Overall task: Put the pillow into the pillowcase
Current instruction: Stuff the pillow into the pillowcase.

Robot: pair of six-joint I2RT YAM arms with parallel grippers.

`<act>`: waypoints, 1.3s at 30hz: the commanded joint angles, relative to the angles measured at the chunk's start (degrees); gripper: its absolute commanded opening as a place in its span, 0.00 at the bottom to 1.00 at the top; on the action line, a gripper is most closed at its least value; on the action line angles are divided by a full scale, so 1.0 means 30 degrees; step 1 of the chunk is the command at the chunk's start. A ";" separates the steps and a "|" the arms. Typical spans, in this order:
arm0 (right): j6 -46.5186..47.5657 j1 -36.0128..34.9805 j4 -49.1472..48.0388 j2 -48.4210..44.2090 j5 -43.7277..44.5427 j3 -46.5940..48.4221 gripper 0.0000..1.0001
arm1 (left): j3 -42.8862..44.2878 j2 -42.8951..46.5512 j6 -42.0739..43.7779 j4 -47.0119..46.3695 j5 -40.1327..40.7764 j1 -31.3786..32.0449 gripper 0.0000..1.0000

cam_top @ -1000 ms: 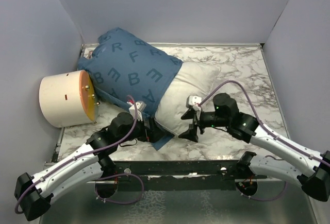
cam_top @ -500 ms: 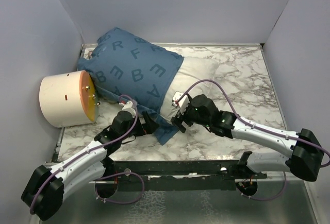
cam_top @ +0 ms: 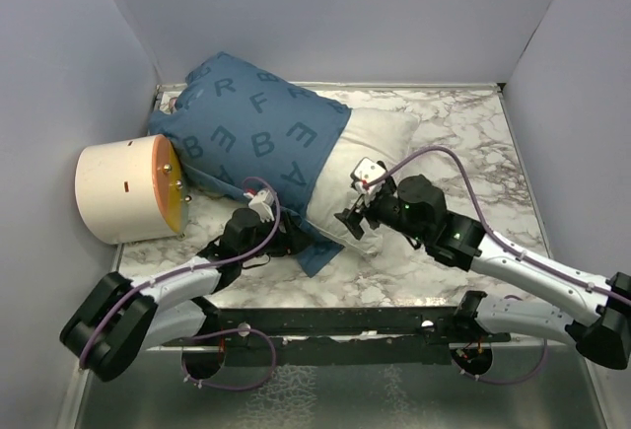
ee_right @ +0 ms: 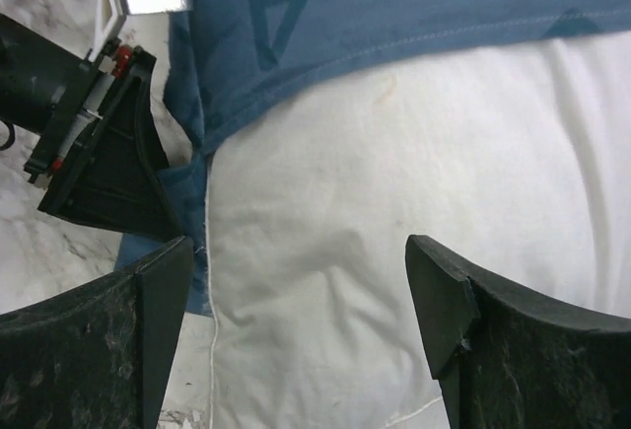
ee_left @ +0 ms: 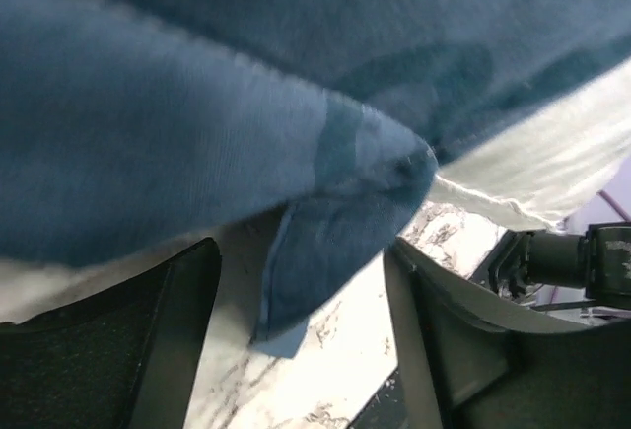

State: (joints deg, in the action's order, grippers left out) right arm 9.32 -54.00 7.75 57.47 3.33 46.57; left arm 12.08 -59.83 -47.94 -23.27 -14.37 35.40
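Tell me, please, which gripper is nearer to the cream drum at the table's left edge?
Left. The left gripper is at the near corner of the pillowcase, right of the cream drum; the right gripper is farther right, over the bare pillow.

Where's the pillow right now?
Top view: the pillow lies left of centre on the marble table. Its left part is inside the blue pillowcase, and its bare white end sticks out to the right.
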 commanded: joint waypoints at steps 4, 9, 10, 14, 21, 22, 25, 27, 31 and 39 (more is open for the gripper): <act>-0.0697 0.0070 0.1136 0.3420 0.3400 -0.0662 0.88 | 0.1799 -0.3779 -0.0315 -0.3996 -0.3058 -0.0080 0.02; -0.0478 0.0071 -0.1805 0.6216 0.3597 -0.1013 0.88 | 0.2038 -0.0776 0.0027 -0.1409 -0.3193 -0.0062 0.00; -0.0471 0.0084 -0.2511 0.6943 0.3334 -0.0679 0.87 | 0.2233 0.0183 0.0115 -0.0484 -0.3342 -0.0049 0.00; -0.0363 0.0096 -0.5397 1.0757 0.2427 0.1755 0.38 | 0.2949 0.3786 -0.0348 0.2330 -0.3624 0.0266 0.00; -0.3543 0.0682 -1.0704 1.3371 0.2673 0.6219 0.01 | 0.3670 0.5036 -0.2293 0.2242 -0.3592 0.2860 0.00; -0.3821 0.0684 -1.1244 1.3403 0.3193 0.6499 0.01 | 0.3664 0.5036 -0.2515 0.1961 -0.3336 0.3532 0.00; -0.4818 0.0686 -1.2773 1.3795 0.4539 0.6352 0.01 | 0.3672 0.4671 -0.3225 0.0629 -0.2976 0.5160 0.00; -0.5855 0.0668 -1.3866 1.4384 0.4668 0.5398 0.01 | 0.3794 0.4019 -0.3501 -0.0357 -0.2955 0.5947 0.00; -0.9145 0.0476 -1.6469 1.5793 0.3221 0.2186 0.01 | 0.3915 0.2491 -0.3965 -0.2452 -0.3479 0.6564 0.00; -0.9822 0.0304 -2.1174 1.4003 -0.1671 -0.5543 0.03 | 0.2223 0.1198 -0.4237 -0.4214 -0.3758 0.6330 0.00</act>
State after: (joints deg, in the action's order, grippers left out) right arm -16.97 -51.48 -50.94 101.75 13.39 40.75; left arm 19.14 -57.01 -58.17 -22.15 -9.80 51.05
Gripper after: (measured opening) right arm 0.048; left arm 0.016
